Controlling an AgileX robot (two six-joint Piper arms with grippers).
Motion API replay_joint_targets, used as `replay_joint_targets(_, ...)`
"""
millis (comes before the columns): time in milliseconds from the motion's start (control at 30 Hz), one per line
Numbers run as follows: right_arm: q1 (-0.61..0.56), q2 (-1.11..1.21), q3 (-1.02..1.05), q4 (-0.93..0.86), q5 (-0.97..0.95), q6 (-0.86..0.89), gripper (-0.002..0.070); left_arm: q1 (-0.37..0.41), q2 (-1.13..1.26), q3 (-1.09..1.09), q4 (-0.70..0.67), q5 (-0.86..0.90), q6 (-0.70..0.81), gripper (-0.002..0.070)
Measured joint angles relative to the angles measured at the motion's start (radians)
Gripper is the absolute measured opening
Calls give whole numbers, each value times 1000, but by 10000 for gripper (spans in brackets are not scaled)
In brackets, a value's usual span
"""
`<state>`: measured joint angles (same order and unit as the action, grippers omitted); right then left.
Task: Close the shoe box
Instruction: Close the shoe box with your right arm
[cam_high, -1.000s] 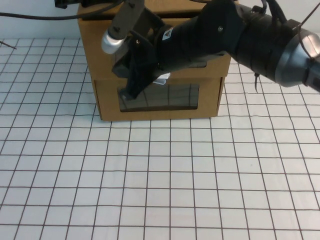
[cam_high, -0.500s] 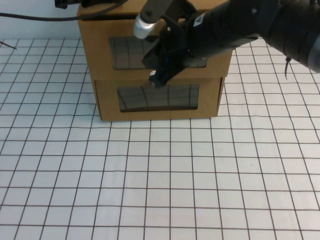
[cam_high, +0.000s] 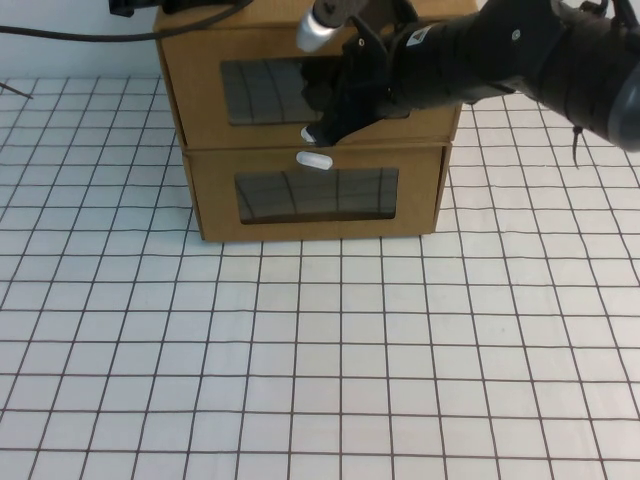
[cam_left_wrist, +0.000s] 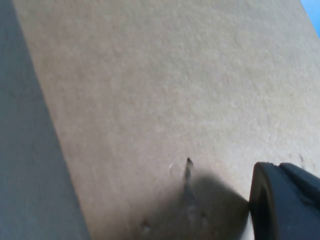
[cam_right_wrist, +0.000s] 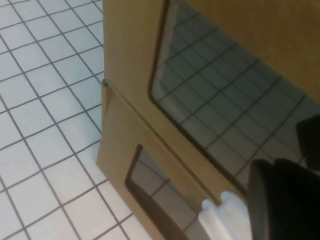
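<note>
Two brown cardboard drawer boxes stand stacked at the back of the table. The upper one is the shoe box (cam_high: 265, 125), with a clear window and a small white pull tab (cam_high: 311, 134) below it. Its front still sticks out a little past the lower drawer (cam_high: 215, 195). My right gripper (cam_high: 330, 115) is at the shoe box's front, right by the tab, and also shows in the right wrist view (cam_right_wrist: 282, 197) beside the white tabs (cam_right_wrist: 222, 215). My left gripper (cam_left_wrist: 285, 202) lies against plain cardboard (cam_left_wrist: 150, 100); in the high view only a bit of the left arm (cam_high: 125, 6) shows behind the boxes.
The lower drawer has its own white tab (cam_high: 313, 158) above its window (cam_high: 315, 193). A black cable (cam_high: 80, 35) runs at the back left. The white gridded tabletop (cam_high: 320, 350) spreads in front of the boxes.
My right gripper has moved up and to the right, from in front of the lower drawer to the shoe box's front. Both white tabs have come into view.
</note>
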<state>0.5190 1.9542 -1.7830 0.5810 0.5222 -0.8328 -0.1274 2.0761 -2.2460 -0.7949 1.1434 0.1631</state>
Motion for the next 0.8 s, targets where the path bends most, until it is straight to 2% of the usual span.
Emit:
replay_joint_targets(267, -6, 17, 0, 41, 16, -24, -13, 0, 0, -2, 2, -2, 0, -6)
replay_joint_targets(567, -11, -57, 9, 41, 187, -49, -13, 0, 0, -9, 5, 2, 4, -6)
replay_joint_targets(800, -11, -172, 9, 27, 277, -49, -13, 0, -33, -45, 87, 76, 25, -5)
